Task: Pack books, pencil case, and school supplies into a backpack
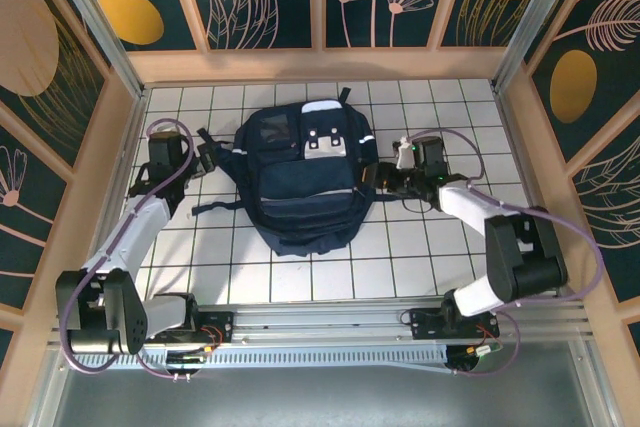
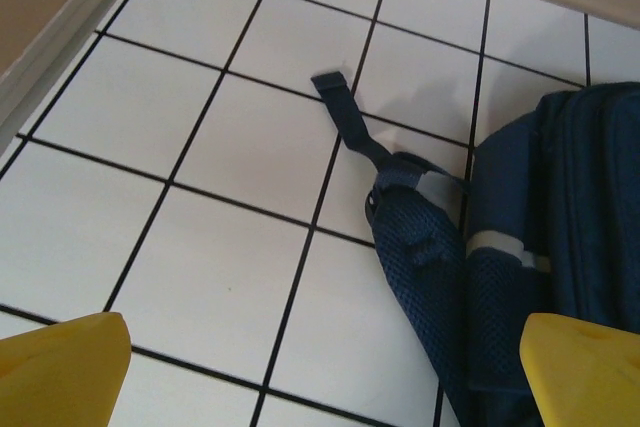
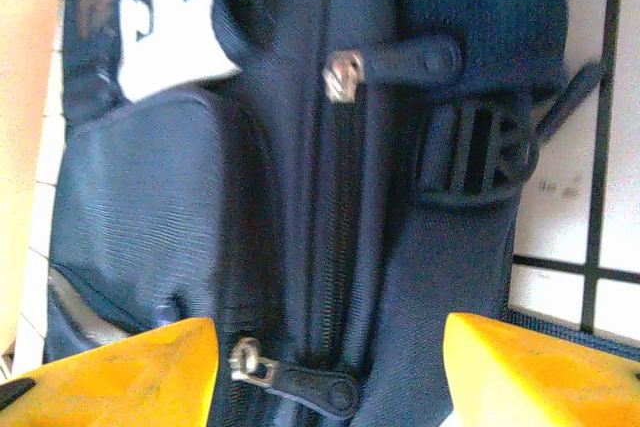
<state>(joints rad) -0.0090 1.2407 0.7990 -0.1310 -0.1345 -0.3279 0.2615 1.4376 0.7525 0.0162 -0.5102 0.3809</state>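
Right gripper: jaws part-open, astride the bag's main zip line, nothing pinched. Lower zip pull lies between the fingers, contact can't be told. Upper zip pull sits further along the track, buckle just beside it.

Left gripper: spread wide, empty, over bare tile, with the mesh panel and loose strap near.

Backpack lies flat mid-table between both arms; zip looks shut.

Risks:
- Right jaws close on fabric instead of the small floppy pull, so the zip doesn't run.
- The tab slips out under tension.
- Left isn't pinning anything, so a tug likely drags the whole bag toward the right arm.
- Fingers could snag the buckle or strap.
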